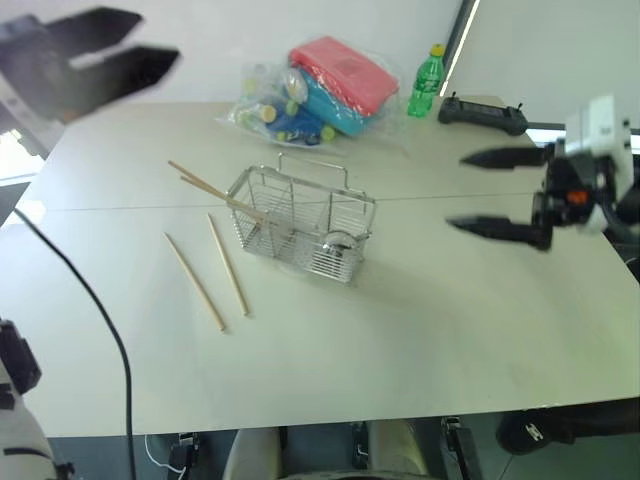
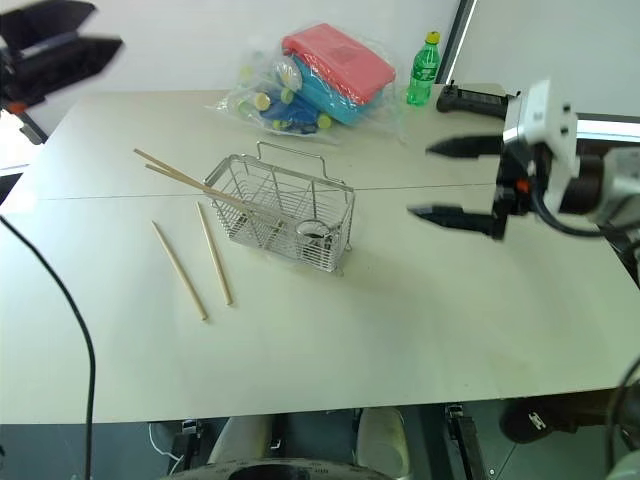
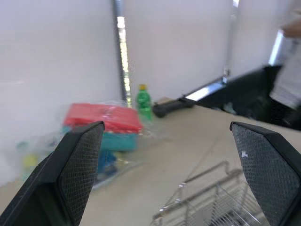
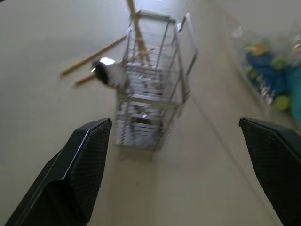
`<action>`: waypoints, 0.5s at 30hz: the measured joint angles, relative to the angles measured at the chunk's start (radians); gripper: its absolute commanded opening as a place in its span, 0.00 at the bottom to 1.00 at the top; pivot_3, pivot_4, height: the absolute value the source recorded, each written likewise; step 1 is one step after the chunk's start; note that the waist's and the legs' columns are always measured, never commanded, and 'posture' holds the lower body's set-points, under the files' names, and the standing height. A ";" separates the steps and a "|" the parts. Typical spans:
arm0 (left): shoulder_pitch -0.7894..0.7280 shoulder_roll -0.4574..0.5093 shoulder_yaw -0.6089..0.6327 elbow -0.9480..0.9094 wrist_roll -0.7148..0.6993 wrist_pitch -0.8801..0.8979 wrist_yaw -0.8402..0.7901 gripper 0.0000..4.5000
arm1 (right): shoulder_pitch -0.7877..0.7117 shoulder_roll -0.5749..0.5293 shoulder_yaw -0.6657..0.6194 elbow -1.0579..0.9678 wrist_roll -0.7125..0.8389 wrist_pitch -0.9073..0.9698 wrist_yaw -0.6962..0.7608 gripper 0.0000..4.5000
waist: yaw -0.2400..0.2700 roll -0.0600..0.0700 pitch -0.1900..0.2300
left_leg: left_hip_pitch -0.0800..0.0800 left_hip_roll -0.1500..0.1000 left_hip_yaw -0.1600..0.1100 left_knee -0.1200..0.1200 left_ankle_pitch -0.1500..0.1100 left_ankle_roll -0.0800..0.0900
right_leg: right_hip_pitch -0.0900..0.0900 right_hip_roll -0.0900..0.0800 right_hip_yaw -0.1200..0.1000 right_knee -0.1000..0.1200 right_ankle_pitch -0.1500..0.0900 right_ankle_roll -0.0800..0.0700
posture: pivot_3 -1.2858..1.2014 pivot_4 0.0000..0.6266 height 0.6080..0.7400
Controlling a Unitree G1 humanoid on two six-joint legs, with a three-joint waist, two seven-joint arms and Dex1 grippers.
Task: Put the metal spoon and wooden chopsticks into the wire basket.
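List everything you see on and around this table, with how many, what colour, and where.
wire basket: one, silver, mid-table
metal spoon: one, shiny, in the basket's right end
wooden chopsticks in basket: two, tan, leaning out over its left end
wooden chopsticks on table: two, tan, left of basket
plastic bag: one, clear, red and blue items inside, far edge
bottle: one, green, yellow cap, far edge
controller: one, black, far right
cable: one, black, left edge
left gripper: black, raised far left, jaws open
right gripper: black, right of basket, jaws open

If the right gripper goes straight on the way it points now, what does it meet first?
Most likely the silver wire-mesh basket: the open right gripper points toward its near end over bare table. Depth is uncertain.
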 measured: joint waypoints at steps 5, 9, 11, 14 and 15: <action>0.073 0.068 0.032 0.058 0.091 0.067 0.146 1.00 | 0.123 -0.004 -0.069 -0.079 0.017 -0.001 0.016 0.99 | 0.008 -0.001 0.000 | 0.000 0.000 -0.001 0.001 0.000 -0.002 | 0.000 0.000 0.000 0.001 0.000 0.000 | 0.52 0.24 0.53; 0.215 0.063 0.068 0.039 0.152 0.168 0.280 1.00 | 0.214 0.019 -0.108 -0.144 0.034 0.000 -0.008 0.99 | 0.017 -0.002 0.000 | -0.001 0.000 -0.001 0.001 0.000 -0.002 | -0.001 0.000 0.000 0.000 0.000 -0.001 | 0.52 0.24 0.53; 0.247 0.027 0.078 0.030 0.179 0.217 0.354 1.00 | 0.235 0.034 -0.117 -0.164 0.038 0.001 -0.030 0.99 | 0.027 -0.003 0.001 | -0.001 0.000 -0.001 0.002 0.000 -0.002 | -0.001 0.000 0.000 0.000 0.000 -0.001 | 0.52 0.24 0.53; 0.243 -0.058 0.110 0.020 0.231 0.309 0.508 1.00 | 0.247 0.068 -0.117 -0.195 0.051 0.002 -0.076 0.99 | 0.037 -0.005 0.000 | -0.002 0.000 -0.002 0.002 0.000 -0.002 | 0.000 0.000 0.000 0.000 0.001 -0.001 | 0.52 0.24 0.53; 0.223 -0.115 0.137 0.018 0.262 0.338 0.585 1.00 | 0.248 0.080 -0.117 -0.205 0.055 0.003 -0.093 0.99 | 0.041 -0.005 -0.001 | -0.001 0.000 -0.002 0.002 0.000 -0.002 | 0.001 0.000 0.000 0.000 0.001 -0.001 | 0.52 0.24 0.53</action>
